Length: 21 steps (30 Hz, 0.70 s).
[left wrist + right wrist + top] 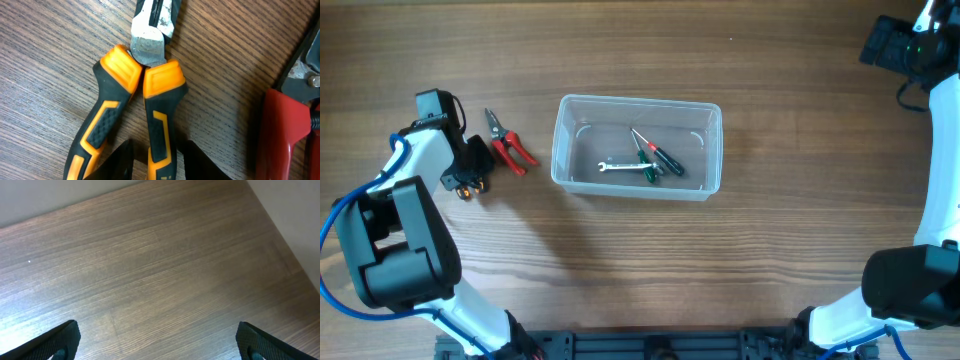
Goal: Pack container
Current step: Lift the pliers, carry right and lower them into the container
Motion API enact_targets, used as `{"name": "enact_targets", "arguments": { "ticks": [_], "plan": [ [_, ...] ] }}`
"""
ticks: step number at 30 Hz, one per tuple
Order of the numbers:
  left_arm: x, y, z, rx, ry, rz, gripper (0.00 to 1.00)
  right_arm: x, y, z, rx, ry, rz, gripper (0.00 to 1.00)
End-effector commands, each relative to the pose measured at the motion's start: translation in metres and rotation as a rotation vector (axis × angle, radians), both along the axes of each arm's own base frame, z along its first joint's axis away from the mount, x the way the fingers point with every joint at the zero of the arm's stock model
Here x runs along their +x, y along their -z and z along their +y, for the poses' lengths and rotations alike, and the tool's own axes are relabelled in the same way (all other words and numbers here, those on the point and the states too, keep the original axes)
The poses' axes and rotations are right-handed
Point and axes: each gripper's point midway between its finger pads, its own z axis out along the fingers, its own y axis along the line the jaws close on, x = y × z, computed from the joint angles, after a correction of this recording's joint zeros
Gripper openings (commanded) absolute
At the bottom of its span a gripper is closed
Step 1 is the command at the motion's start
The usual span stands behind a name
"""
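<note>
— Where is the container (563, 150)?

— It stands upright in the middle of the wooden table (770, 260), with the open side up; inside it lie a small silver wrench (618, 166) and, just beside it, two screwdrivers (666, 160) with dark handles, crossing each other.

— And outside of it?

— On its left, apart from it, lie red-handled pliers (510, 148); further left, orange-and-black pliers (134, 95) lie flat on the wood, the red ones near them.

— What does the left gripper (156, 161) do?

— It hangs low over the orange-and-black pliers; its fingers (119, 162) are apart, one on each side of one handle; a strip of wood shows between finger and handle, so it is not clamped.

— And the right gripper (157, 342)?

— It is at the far right corner, well apart from the container; its fingers are spread wide over bare wood.
</note>
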Motion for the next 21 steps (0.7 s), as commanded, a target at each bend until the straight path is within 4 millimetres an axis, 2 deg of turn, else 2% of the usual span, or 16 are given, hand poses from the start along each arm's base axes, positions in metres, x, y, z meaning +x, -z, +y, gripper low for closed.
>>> {"name": "enact_targets", "arguments": {
  "ticks": [1, 4, 6, 7, 10, 14, 18, 21],
  "plan": [
    [-0.003, 0.009, -0.001, -0.013, 0.002, 0.02, 0.3, 0.002, 0.0, 0.001, 0.011, 0.011, -0.007, 1.0],
    [-0.003, 0.008, 0.0, -0.012, 0.002, 0.018, 0.15, 0.002, 0.0, 0.001, 0.011, 0.011, -0.007, 1.0],
    [-0.001, 0.008, 0.0, -0.011, 0.002, 0.013, 0.11, 0.002, 0.0, 0.001, 0.011, 0.011, -0.007, 1.0],
    [-0.002, 0.008, 0.0, -0.011, 0.002, 0.014, 0.04, 0.002, 0.0, 0.001, 0.011, 0.011, -0.007, 1.0],
    [-0.008, 0.009, -0.002, -0.019, 0.001, 0.04, 0.04, 0.002, 0.0, 0.001, 0.01, 0.011, -0.007, 1.0],
    [-0.007, 0.003, 0.0, -0.008, 0.001, 0.033, 0.04, 0.002, 0.0, 0.001, 0.01, 0.011, -0.007, 1.0],
    [0.014, -0.039, 0.007, 0.033, -0.001, -0.087, 0.04, 0.002, 0.0, 0.001, 0.011, 0.011, -0.007, 1.0],
    [0.031, -0.089, 0.012, 0.07, -0.001, -0.221, 0.04, 0.002, 0.0, 0.001, 0.011, 0.011, -0.007, 1.0]
  ]
}}
